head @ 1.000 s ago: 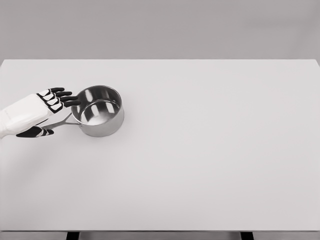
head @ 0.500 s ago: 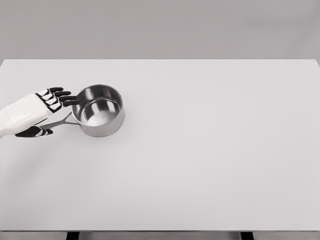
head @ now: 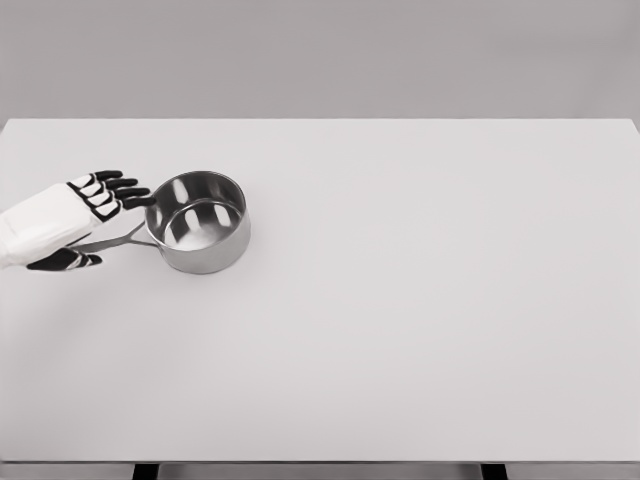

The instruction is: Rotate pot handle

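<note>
**Left hand astride the pot handle, no firm grasp confirmed**

Fingers (head: pixel 128 192): the four dark fingers are extended and only slightly fanned, pointing right toward the far-left rim of the pot. Their tips lie just beside the rim; contact cannot be confirmed. The thumb (head: pixel 68 260) sits apart on the near side, so the handle (head: pixel 112 241) passes between thumb and fingers. Nothing is enclosed: the hand is loosely open and holds nothing.

Left hand (head: pixel 62 220): the white palm lies above the outer end of the handle, and its arm enters from the left edge. The right arm is not in view.

Pot (head: pixel 198 222): a polished steel saucepan, upright and empty, stands on the left part of the table (head: pixel 420 300), slightly toward the far side. Its handle runs leftward and a little nearward from the body.

Assessment of the step in hand: swinging the handle about the pot's centre appears to be the step under way. To do it well, push near the handle's outer end, where leverage is greatest, and keep the force sideways (downward pressure on a long handle could tip a light pot). Follow an arc so that the pot turns in place and does not slide. Fingertips pressing the rim would shove the body and should be avoided.
</note>
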Available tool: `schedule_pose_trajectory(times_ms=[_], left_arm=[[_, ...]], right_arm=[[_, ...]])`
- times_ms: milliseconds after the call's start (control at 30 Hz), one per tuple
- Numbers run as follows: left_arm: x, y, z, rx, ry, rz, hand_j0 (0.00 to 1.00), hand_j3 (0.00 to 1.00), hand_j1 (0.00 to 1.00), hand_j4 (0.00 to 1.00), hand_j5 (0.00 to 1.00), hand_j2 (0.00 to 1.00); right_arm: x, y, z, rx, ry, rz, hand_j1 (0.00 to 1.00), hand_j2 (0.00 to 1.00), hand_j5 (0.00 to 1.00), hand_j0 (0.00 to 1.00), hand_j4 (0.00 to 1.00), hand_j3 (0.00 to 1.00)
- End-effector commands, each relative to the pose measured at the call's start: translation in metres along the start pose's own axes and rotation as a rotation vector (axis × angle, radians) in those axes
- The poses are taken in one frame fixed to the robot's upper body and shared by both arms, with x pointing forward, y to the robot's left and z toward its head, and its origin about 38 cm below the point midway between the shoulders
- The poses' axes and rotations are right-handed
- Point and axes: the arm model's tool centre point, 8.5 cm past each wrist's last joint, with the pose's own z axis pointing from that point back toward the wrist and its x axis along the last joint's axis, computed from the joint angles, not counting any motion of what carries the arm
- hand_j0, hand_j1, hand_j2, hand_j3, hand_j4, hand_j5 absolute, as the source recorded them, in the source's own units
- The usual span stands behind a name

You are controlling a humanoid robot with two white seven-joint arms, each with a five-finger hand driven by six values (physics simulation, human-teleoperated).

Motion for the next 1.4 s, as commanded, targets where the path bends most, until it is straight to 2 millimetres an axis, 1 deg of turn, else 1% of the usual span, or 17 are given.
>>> schedule_pose_trajectory(times_ms=[0,167,233,1000,1067,1367], left_arm=[[-0.002,0.002,0.000,0.004,0.004,-0.008,1.00,1.00,1.00,1.00,1.00,1.00],[-0.002,0.002,0.000,0.006,0.007,-0.009,1.00,1.00,1.00,1.00,1.00,1.00],[-0.005,0.003,0.001,0.009,0.017,-0.013,1.00,1.00,1.00,1.00,1.00,1.00],[-0.009,0.004,0.001,0.007,0.027,-0.040,1.00,1.00,1.00,1.00,1.00,1.00],[-0.011,0.008,0.001,0.013,0.031,-0.053,1.00,1.00,1.00,1.00,1.00,1.00],[-0.014,0.012,0.002,0.019,0.041,-0.059,1.00,1.00,1.00,1.00,1.00,1.00]], right_arm=[[0.000,0.000,0.000,0.001,0.000,0.000,1.00,1.00,1.00,1.00,1.00,1.00],[0.000,0.000,0.000,-0.001,0.000,0.000,1.00,1.00,1.00,1.00,1.00,1.00],[0.000,0.000,0.000,0.001,0.000,0.000,1.00,1.00,1.00,1.00,1.00,1.00],[0.000,0.000,0.000,0.001,0.000,0.000,1.00,1.00,1.00,1.00,1.00,1.00],[0.000,0.000,0.000,0.001,0.000,0.000,1.00,1.00,1.00,1.00,1.00,1.00],[0.000,0.000,0.000,0.001,0.000,0.000,1.00,1.00,1.00,1.00,1.00,1.00]])
